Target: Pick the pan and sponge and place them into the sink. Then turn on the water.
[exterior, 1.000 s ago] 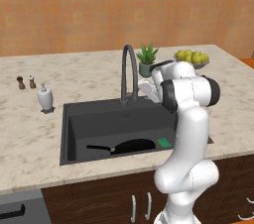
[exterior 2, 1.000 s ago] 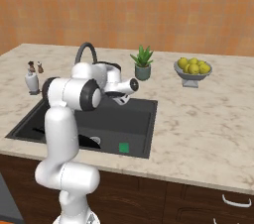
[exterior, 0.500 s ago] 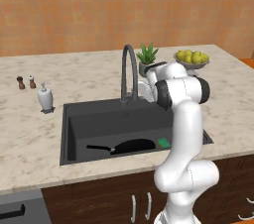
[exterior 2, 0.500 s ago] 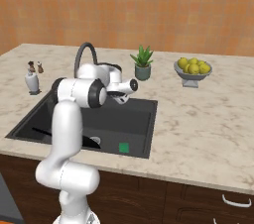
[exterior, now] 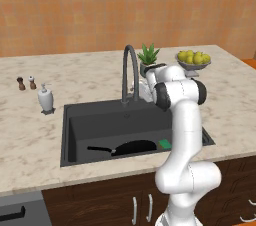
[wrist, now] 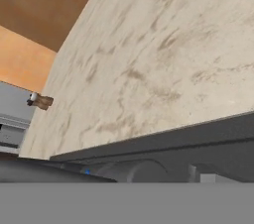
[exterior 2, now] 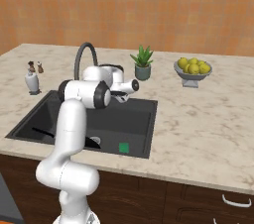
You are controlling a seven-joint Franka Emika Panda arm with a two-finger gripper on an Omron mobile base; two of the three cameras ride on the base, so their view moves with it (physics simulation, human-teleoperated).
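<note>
Left base view: we see the sink [exterior: 70, 135] holding both the pan [exterior: 131, 147] and, at its right end, the sponge [exterior: 165, 144], so we judge only the water is left. The faucet [exterior: 128, 72] runs dry; the gripper [exterior: 142, 91] sits beside its base, fingers spread and empty, likely to work the handle.

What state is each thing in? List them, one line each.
pan: lying in the sink.
sponge: in the sink, beside the pan.
sink: holds both.
faucet: no water running.
gripper: open, empty, by the faucet base.
</note>
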